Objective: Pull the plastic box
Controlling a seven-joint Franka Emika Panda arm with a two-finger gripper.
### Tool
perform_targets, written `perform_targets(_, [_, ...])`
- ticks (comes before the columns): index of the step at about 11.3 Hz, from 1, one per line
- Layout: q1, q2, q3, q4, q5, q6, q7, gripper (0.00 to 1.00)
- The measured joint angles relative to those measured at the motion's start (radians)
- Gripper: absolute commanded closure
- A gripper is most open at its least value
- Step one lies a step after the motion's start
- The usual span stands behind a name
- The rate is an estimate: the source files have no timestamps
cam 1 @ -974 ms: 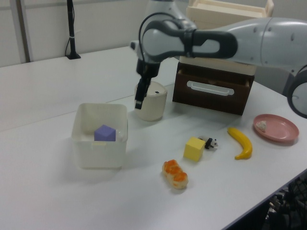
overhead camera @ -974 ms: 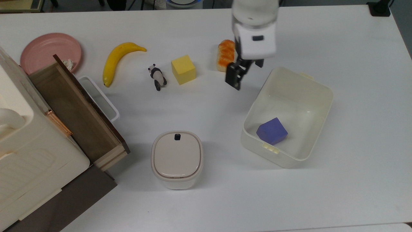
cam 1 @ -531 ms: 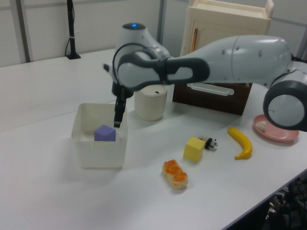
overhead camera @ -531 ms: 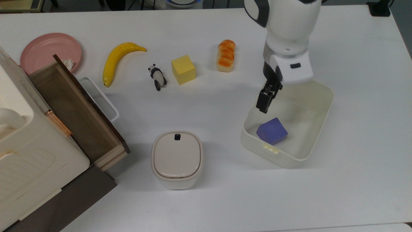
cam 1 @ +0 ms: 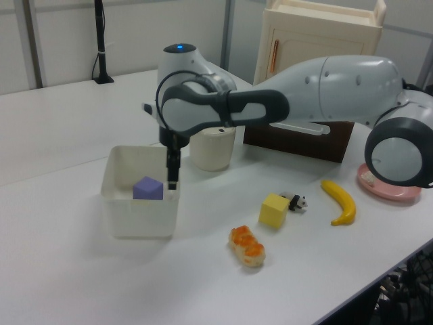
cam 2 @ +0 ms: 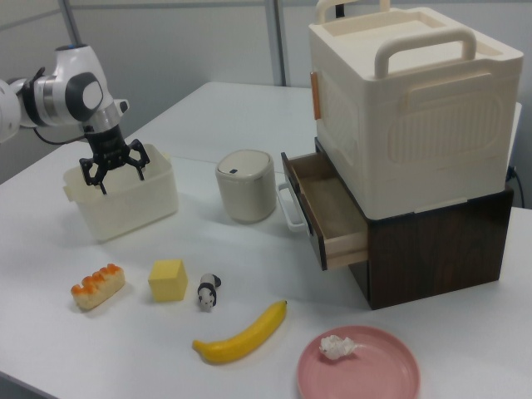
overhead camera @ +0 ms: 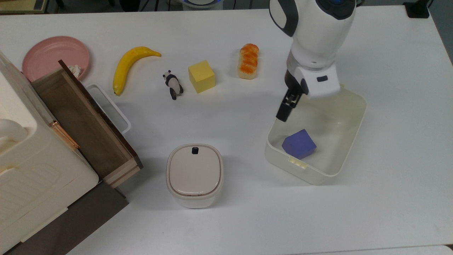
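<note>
my end effector (cam 2: 114,169), fingers spread wide astride the plastic box (overhead camera: 348,136) rim, may slip off, tipping it when i pull.

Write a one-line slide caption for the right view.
Open gripper poised over the plastic box's rim, beside a lidded canister and open drawer.

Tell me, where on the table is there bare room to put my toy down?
The widest bare table lies along the top view's bottom edge, below the canister and the plastic box. More lies on the top view's right, past the box. The upper middle is crowded by the banana, panda, yellow cube and bread.
</note>
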Motion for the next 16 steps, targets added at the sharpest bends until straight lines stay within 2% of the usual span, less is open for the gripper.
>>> perform_targets(3, [-0.042,-0.057,-0.003,-0.001,0.0,-0.158,-0.039,0.0])
perform_targets(8, [-0.08,-0.086,-0.009,-0.028,0.0,-0.204,-0.09,0.0])
perform_targets(11, [-0.148,-0.208,-0.013,-0.029,0.002,-0.318,-0.082,0.0])
perform_targets(13, [-0.198,-0.255,-0.013,-0.031,0.044,-0.312,-0.084,0.0])
perform_targets(16, [-0.206,-0.252,-0.009,-0.038,0.057,-0.28,-0.064,0.0])
